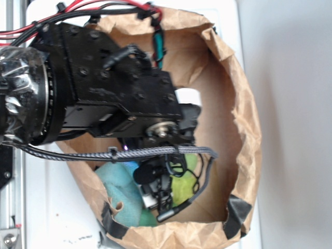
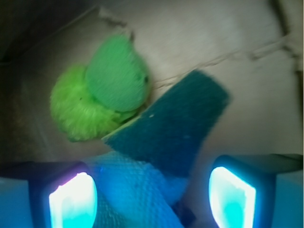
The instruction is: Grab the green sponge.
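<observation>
In the wrist view, nearest the lens, the gripper (image 2: 152,199) is showing two glowing fingertips (image 2: 72,202), one at seven o'clock and one at five o'clock, standing well apart with nothing between them: the claw is spread and holding nothing. Just beyond them, one pale teal cloth (image 2: 135,194) is lying at six o'clock, its far edge tucked under the near end of the green sponge (image 2: 173,126). There is one sponge, flat and dark, sitting at the centre of the view and slanting up toward two o'clock. Its ten o'clock edge is touching the one lime plush toy (image 2: 97,97), which is resting farthest out at ten o'clock on the paper floor.

By my judgement, the approach is under way and the grasp is not yet made. The next move seems to call for shifting forward until the sponge is lying between the fingers, descending, then closing across its narrow width without snagging the cloth or toy.

In the exterior view, the arm is reaching into one brown paper bag (image 1: 244,119), the gripper pointing toward six o'clock; the sponge is hidden there.
</observation>
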Motion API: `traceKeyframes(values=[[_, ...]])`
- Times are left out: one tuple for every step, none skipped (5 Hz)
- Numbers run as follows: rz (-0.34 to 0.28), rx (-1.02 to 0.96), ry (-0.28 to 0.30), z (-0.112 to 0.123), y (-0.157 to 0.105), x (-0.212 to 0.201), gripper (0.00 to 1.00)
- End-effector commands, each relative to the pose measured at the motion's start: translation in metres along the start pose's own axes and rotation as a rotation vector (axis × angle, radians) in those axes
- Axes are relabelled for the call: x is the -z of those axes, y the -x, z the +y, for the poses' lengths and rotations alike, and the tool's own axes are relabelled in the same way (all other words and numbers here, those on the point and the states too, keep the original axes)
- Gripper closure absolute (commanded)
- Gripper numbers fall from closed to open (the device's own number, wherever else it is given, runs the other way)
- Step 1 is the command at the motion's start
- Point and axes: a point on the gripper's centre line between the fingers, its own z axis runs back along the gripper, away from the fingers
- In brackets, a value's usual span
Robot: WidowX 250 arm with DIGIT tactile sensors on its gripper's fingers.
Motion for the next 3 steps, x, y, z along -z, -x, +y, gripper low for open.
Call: traceKeyframes(values=[[-0.053,-0.002,0.000,-0.001,-0.009,0.011,0.00],[-0.049,-0.015,-0.022,-0.004,-0.018,0.019,0.00],[-0.038,-0.016,-0.113,-0.002,-0.025,0.040,0.00]])
